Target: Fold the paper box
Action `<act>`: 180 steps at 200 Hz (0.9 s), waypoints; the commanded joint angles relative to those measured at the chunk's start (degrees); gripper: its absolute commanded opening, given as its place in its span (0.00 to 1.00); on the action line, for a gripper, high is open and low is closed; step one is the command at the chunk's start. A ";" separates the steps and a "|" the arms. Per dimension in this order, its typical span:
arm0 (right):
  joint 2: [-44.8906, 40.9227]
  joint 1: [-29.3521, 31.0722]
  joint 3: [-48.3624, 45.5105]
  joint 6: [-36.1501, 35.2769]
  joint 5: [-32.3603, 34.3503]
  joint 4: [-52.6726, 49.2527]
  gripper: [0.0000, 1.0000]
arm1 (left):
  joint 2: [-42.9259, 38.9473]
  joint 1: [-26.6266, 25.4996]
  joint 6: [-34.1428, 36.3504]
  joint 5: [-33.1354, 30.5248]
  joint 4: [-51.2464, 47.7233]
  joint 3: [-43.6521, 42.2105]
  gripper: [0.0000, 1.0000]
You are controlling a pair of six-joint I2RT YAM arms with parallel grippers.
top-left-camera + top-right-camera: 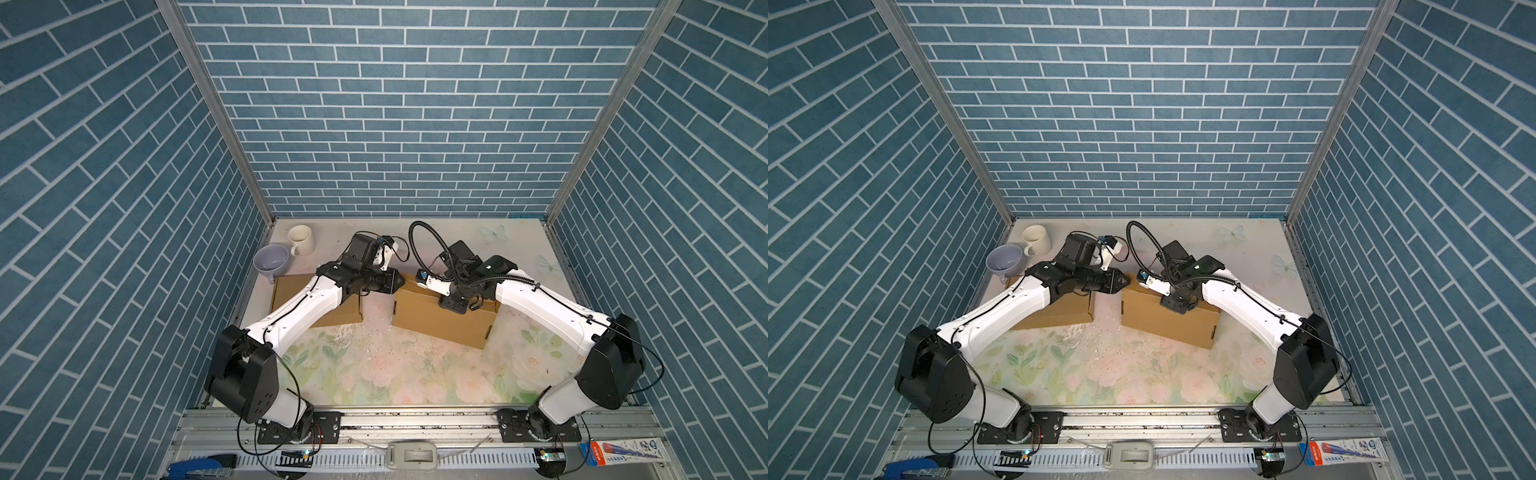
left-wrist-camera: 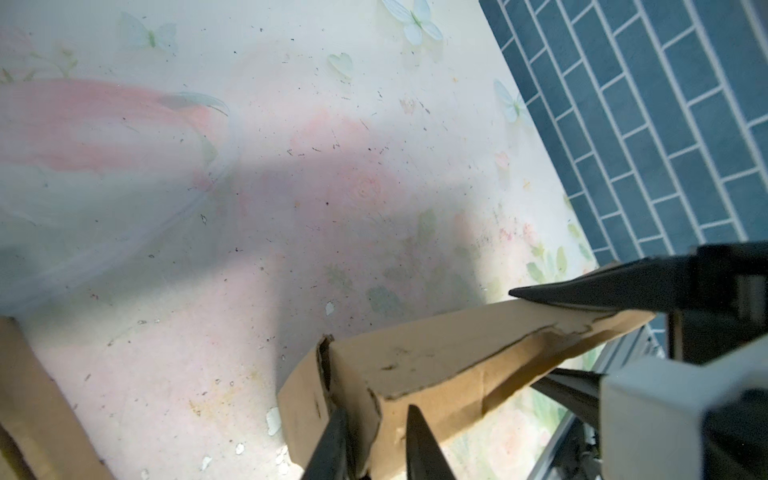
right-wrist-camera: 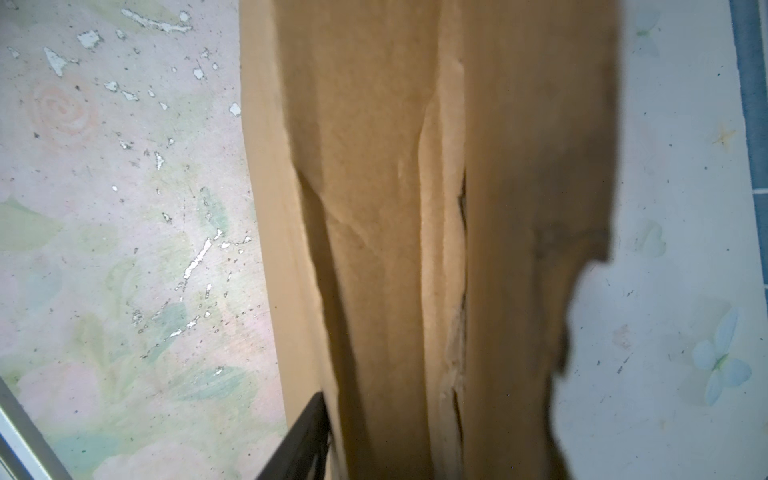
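The brown paper box (image 1: 440,322) (image 1: 1167,320) lies at mid-table, turned a little askew. My left gripper (image 1: 402,281) (image 1: 1126,281) points at its far left corner. In the left wrist view its jaws (image 2: 376,446) stand a little apart, open, with the torn corner flap (image 2: 357,399) between them. My right gripper (image 1: 455,305) (image 1: 1177,303) comes down on the box's far wall and is shut on it. Its two fingers (image 2: 582,286) sit on either side of the folded wall (image 2: 457,345). The right wrist view shows one finger (image 3: 303,436) against the cardboard (image 3: 374,208); the other is hidden.
A second cardboard box (image 1: 332,316) (image 1: 1067,311) lies under my left arm. A white mug (image 1: 301,240) and a lavender bowl (image 1: 271,259) stand at the far left corner. Blue brick walls close in the sides and back. The flowered tabletop (image 1: 395,365) stretches toward the front rail.
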 commanded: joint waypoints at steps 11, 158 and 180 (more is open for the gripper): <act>0.24 0.65 -2.77 0.95 3.72 0.29 0.49 | -2.91 2.50 -3.07 5.04 3.05 -0.73 0.38; -0.15 3.16 -3.64 2.22 6.88 0.38 0.48 | 3.77 4.36 -4.93 10.00 -2.37 5.97 0.47; -0.05 3.11 -3.74 2.14 6.87 0.54 0.48 | 3.74 4.36 -2.17 9.97 -4.87 4.20 0.46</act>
